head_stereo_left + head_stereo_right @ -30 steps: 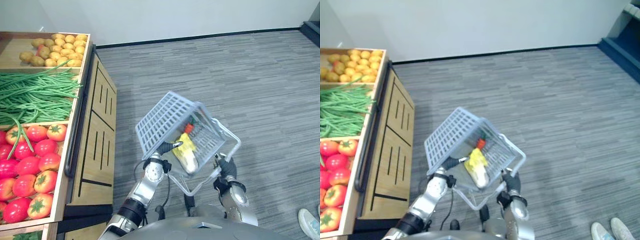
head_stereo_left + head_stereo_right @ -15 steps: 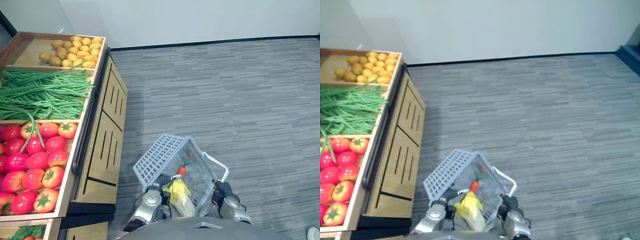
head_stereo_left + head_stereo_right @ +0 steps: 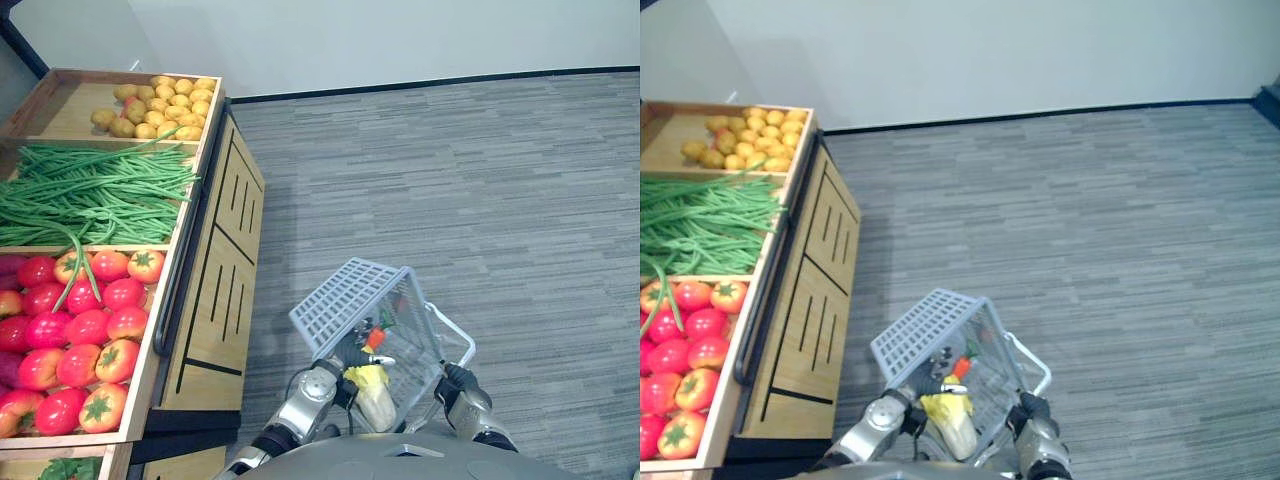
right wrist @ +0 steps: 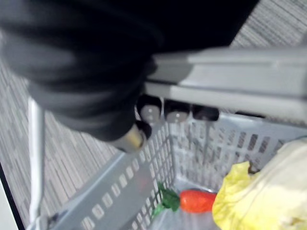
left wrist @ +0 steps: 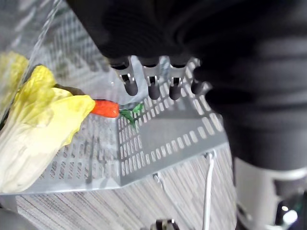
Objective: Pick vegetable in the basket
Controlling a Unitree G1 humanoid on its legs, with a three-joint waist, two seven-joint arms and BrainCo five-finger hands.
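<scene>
Carpet (image 3: 500, 200) below; left robot hand (image 3: 338, 383) is open and right robot hand (image 3: 455, 383) clasps basket (image 3: 340, 300); wrist view details carrot (image 5: 104, 108).

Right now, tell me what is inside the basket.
Inside the basket lie a yellow-leafed cabbage and a small orange-red carrot with green top. Anything beneath the cabbage is covered.

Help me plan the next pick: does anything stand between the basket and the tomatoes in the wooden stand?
Nothing visible does: bare grey carpet separates the grey slotted plastic basket from the wooden stand, and the red tomatoes sit in its open tray. Only the right hand grips the basket, though.
</scene>
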